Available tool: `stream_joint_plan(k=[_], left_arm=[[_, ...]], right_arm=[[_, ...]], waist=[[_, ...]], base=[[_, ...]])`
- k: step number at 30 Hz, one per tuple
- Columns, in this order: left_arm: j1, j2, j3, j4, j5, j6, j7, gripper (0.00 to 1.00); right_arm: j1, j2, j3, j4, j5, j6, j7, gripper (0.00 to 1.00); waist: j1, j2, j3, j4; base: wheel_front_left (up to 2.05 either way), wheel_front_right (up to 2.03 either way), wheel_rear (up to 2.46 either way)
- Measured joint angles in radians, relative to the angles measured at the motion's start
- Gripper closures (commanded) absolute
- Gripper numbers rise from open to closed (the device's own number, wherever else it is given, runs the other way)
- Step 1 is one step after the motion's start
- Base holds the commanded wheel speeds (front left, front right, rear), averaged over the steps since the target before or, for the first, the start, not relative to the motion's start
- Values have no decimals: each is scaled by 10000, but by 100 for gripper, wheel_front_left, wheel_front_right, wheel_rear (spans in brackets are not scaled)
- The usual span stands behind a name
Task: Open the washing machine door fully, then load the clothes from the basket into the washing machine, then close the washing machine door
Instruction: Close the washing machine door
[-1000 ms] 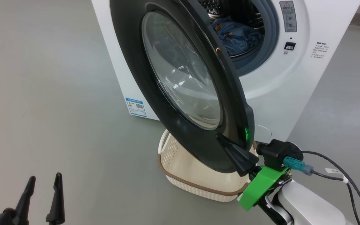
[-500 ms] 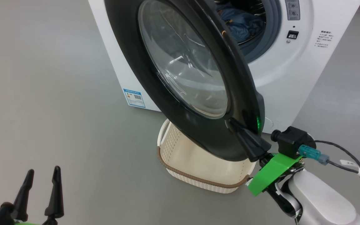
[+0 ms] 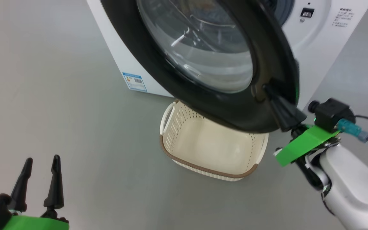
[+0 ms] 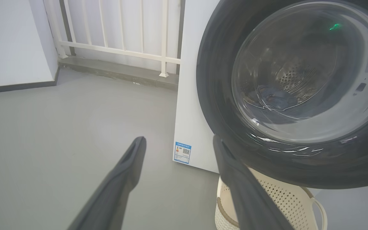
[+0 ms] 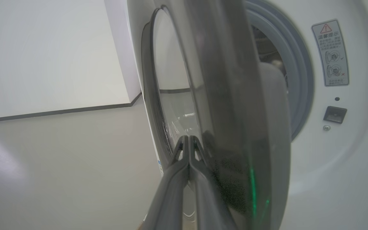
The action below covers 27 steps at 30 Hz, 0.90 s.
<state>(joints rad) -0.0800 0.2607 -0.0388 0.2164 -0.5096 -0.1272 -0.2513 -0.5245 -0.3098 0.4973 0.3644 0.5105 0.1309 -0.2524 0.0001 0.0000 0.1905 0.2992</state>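
The left hand (image 3: 42,158) is nearest, low at the left of the head view. Its two long dark fingers (image 4: 129,166) stand well apart, point upward and hold nothing; under them lies the plain grey floor (image 3: 75,121).

At the right side, the pale right arm with a bright green plastic bracket (image 3: 302,142) reaches forward. The right hand (image 5: 188,138) has its fingers pressed together with nothing between them. Their tips lie against the outer face of the large round washing machine door (image 3: 235,111), on its wide glossy black rim, near the free edge.

The small cream-white perforated plastic basket (image 3: 177,127) with a brown rim band stands on the floor between the two arms, just below the lower edge of the door. Its bare cream bottom is visible.

The door is partly open and stands at an angle to the front of the big white box-shaped washing machine (image 3: 318,48). The right wrist view shows the grey rubber gasket (image 5: 302,80) past the door's edge.

Through the clear bulging glass, the left wrist view shows a blue piece of clothes (image 4: 275,97) lying in the perforated steel drum. A small blue label sticker (image 3: 134,82) sits low on the white front. Behind the machine there is a white railing (image 4: 123,52).
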Motion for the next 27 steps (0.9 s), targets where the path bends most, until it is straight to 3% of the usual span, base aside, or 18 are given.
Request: stream_joint_plan(k=[9,27], left_arm=[[-480,98,-125,-100,-119,0,0,0],[-1122,142,-151,-378,-176,0,-40,0]], right_arm=[[-921,-176,-773,40,-104,0,0,100],[-2922,-882,-1258,322,-105,2,-4,100]], waist=[[0,0,831,-14],[0,0,2294,-40]], base=[[0,0,0],[0,0,0]])
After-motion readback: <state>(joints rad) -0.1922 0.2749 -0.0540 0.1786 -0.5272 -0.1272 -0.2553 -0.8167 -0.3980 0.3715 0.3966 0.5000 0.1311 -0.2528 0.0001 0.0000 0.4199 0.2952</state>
